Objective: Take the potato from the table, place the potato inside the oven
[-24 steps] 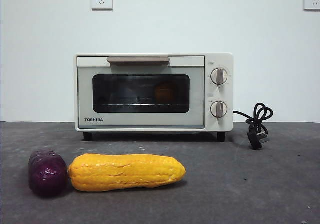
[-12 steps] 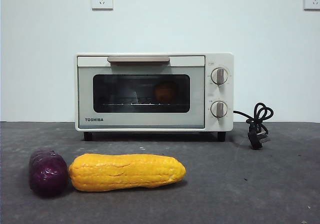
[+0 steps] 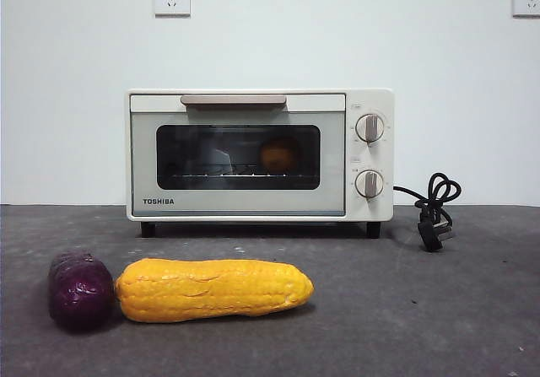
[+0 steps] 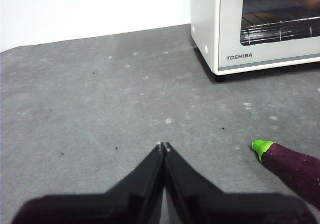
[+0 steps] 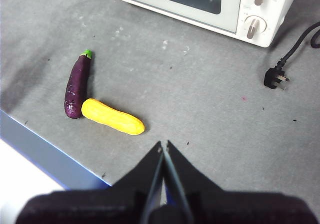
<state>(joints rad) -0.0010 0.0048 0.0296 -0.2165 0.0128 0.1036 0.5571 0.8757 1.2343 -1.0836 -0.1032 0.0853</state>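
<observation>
The brand TOSHIBA stands in dark capitals on the lower strip of the oven (image 3: pixel 253 153) door, at its corner away from the knobs (image 3: pixel 369 128). Small markings ring the two knobs, perhaps time and temperature scales, too small to read. No other text is legible.

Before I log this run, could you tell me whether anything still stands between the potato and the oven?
Nothing does: the potato already sits inside the oven, on its rack behind the closed glass door. Both the left gripper and the right gripper are shut, away from it.
</observation>
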